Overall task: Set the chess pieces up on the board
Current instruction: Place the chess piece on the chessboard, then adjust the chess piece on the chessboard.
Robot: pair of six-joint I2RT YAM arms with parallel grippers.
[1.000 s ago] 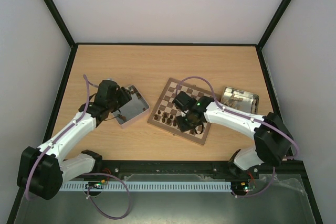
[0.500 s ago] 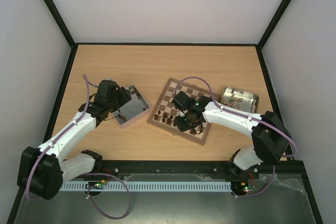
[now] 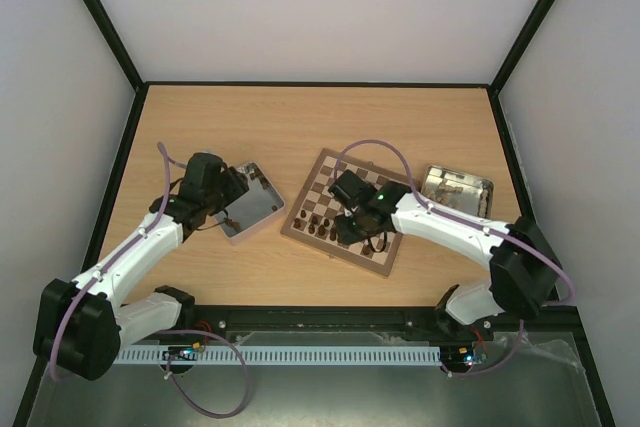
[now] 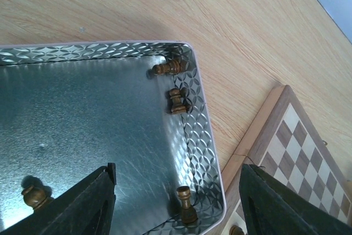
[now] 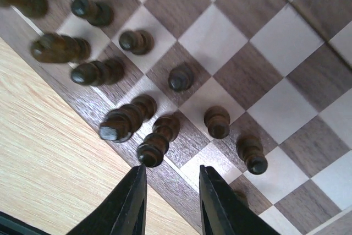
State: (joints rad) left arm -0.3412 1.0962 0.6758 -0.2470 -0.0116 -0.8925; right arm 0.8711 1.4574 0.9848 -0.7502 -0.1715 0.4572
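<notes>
The desk (image 3: pixel 300 117) is seen carrying the board (image 3: pixel 322 175), which is set askew near its middle. A grey metal tray (image 3: pixel 262 209) is placed just left of the board. A second tray (image 3: pixel 482 187) is placed just right of it, with brownish contents too small to be made out.

The left tool (image 4: pixel 177 185) is held above the grey metal tray, beside the board's left rim. Its jaws are spread wide and nothing is gripped. The right tool (image 5: pixel 172 174) is held over the board's near edge, released, with its jaws parted a little and nothing between them.

Dark chess pieces (image 5: pixel 181 78) are stood in the rows along the board's near edge, some of them blurred. Four lighter pieces (image 4: pixel 177 102) are seen in the grey metal tray, off the board. Three are set along the wall nearest the board, and one is well away from it.
</notes>
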